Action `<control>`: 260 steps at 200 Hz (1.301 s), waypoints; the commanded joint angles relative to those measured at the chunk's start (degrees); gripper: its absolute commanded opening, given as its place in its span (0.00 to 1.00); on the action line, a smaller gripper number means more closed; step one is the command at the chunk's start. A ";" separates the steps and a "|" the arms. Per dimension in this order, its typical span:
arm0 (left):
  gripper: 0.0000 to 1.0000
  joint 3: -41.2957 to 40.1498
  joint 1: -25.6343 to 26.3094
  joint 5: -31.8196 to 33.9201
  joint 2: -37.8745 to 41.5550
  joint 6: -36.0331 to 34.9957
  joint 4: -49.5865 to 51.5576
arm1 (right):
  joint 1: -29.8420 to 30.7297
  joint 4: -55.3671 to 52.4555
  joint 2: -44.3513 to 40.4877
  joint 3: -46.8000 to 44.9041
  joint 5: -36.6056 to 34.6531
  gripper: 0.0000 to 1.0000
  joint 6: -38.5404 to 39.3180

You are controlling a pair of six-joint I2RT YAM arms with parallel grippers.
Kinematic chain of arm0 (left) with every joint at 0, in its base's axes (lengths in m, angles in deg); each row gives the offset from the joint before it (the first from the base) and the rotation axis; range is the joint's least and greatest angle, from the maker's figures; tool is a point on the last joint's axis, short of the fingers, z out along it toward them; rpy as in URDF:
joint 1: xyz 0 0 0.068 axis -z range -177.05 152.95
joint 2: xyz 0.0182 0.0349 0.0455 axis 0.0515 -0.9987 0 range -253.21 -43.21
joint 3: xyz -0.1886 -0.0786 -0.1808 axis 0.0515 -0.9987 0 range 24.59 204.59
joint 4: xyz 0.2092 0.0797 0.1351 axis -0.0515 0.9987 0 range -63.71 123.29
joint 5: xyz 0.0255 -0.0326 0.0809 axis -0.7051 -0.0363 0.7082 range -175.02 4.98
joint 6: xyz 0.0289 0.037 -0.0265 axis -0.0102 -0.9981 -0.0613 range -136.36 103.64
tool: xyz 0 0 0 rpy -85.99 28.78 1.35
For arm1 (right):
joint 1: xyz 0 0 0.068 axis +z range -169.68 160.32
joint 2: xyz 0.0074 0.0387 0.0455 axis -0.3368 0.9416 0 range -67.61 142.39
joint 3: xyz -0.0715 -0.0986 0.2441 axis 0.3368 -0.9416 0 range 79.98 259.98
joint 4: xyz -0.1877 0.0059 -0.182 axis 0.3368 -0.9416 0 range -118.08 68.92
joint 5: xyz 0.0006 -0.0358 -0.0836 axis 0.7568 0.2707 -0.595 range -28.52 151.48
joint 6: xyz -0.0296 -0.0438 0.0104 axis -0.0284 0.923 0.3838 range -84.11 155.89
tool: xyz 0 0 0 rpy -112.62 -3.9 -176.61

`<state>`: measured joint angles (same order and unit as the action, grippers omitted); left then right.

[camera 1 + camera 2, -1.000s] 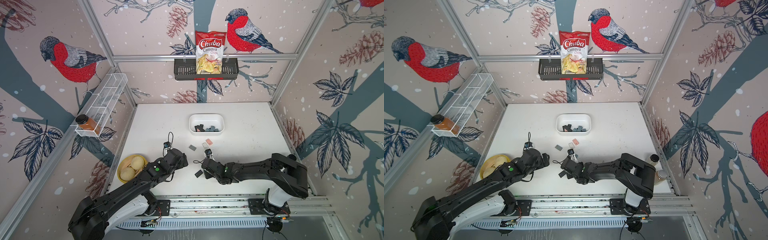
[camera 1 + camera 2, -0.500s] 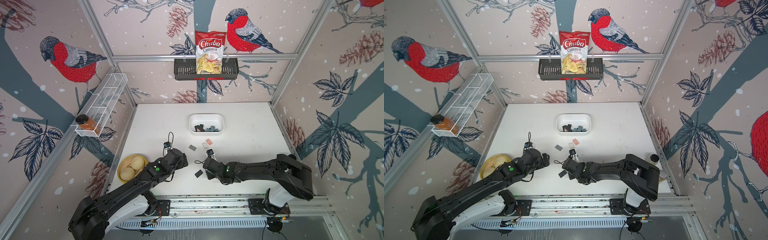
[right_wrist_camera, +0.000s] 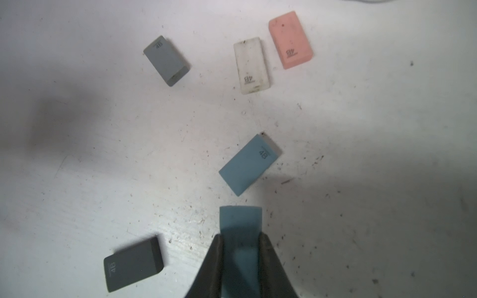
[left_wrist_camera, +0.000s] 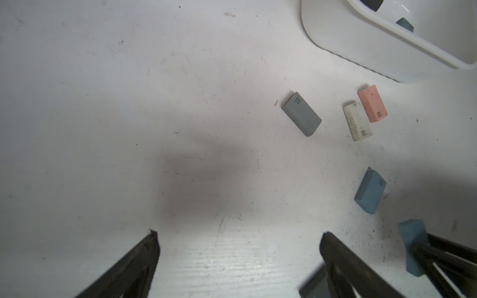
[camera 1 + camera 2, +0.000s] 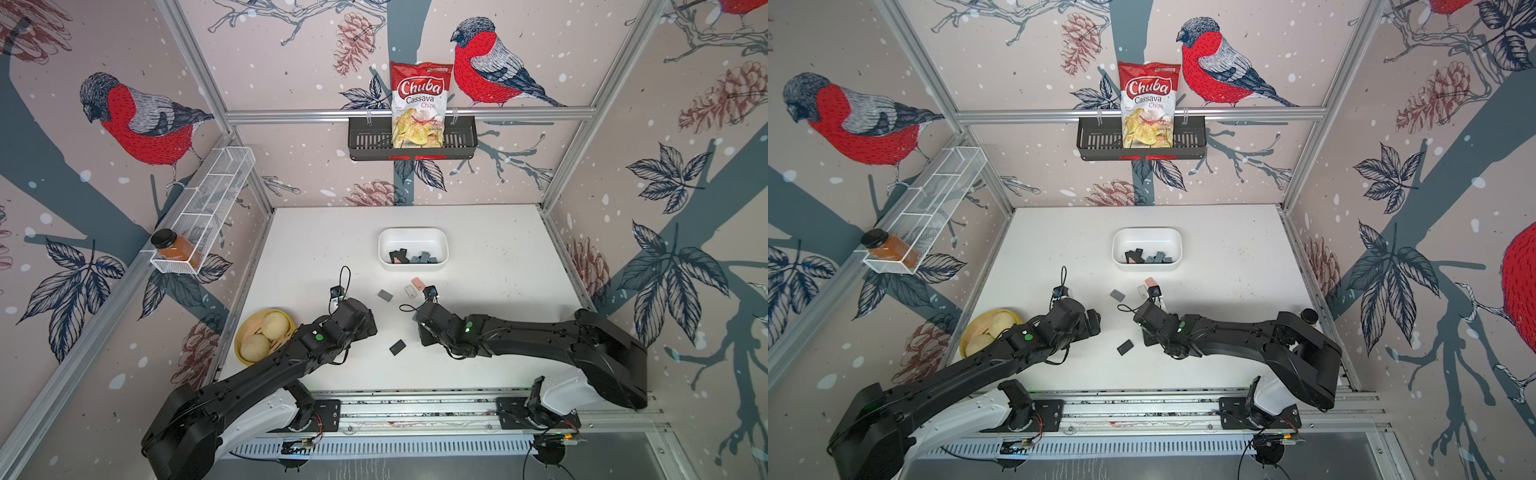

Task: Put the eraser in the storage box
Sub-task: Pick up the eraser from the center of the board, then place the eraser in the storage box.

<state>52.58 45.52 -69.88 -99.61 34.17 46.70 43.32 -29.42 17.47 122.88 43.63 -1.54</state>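
Blue eraser (image 3: 240, 219) is newly clamped in the right end effector (image 3: 241, 238) over the near bench (image 5: 498, 291), well short of the box (image 5: 412, 230), so carrying comes next; left end effector (image 4: 239, 234) gapes empty.

Six loose erasers, one box, two arms

Outside the single storage box (image 5: 411, 239) I count six: a light grey eraser (image 3: 166, 60), a white eraser (image 3: 251, 65), a pink eraser (image 3: 290, 40), a dark grey eraser (image 3: 133, 263), a blue eraser (image 3: 249, 165) and a second blue eraser (image 3: 240, 224). Several more lie in the box, too jumbled to number. Around them are one black basket (image 5: 365, 141), one chip bag (image 5: 419, 104), one wire rack (image 5: 216, 187), three jars (image 5: 174, 247) and one yellow bowl (image 5: 245, 328) showing two pale buns (image 5: 274, 324), (image 5: 254, 348). There are two arms: a left arm (image 5: 257, 374) and a right arm (image 5: 540, 336).
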 commanded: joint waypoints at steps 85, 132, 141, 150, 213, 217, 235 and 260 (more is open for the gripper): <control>0.97 -2.80 3.18 -3.91 -4.52 0.95 -8.31 | -10.81 -3.61 -2.17 8.63 4.84 0.21 8.59; 0.97 -0.43 7.64 -2.19 -9.74 1.25 -8.76 | -15.80 -5.55 2.43 17.86 8.23 0.22 11.93; 0.97 -0.01 8.33 -1.88 -10.06 0.95 -8.65 | -16.68 -5.96 3.72 19.80 8.86 0.22 12.44; 0.97 0.20 9.03 -1.70 -10.26 0.49 -8.79 | -17.73 -5.93 4.90 21.23 9.70 0.22 12.47; 0.96 -0.22 12.39 -2.49 -10.38 -4.51 -11.80 | -25.09 -6.95 14.37 30.95 17.41 0.23 12.99; 0.95 -0.15 12.64 -2.35 -10.41 -4.87 -11.79 | -25.39 -7.24 15.11 31.70 17.79 0.23 13.00; 0.95 -0.30 13.63 -1.88 -10.64 -6.62 -12.14 | -26.66 -8.30 18.72 34.72 19.82 0.24 13.02; 0.96 -0.65 14.79 -1.93 -11.58 -7.80 -12.80 | -27.35 -9.93 23.42 38.70 20.66 0.24 13.52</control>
<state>52.16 59.40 -72.74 -110.63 28.99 35.88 16.35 -36.92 38.01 158.77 61.90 11.29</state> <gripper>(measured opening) 0.955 0.235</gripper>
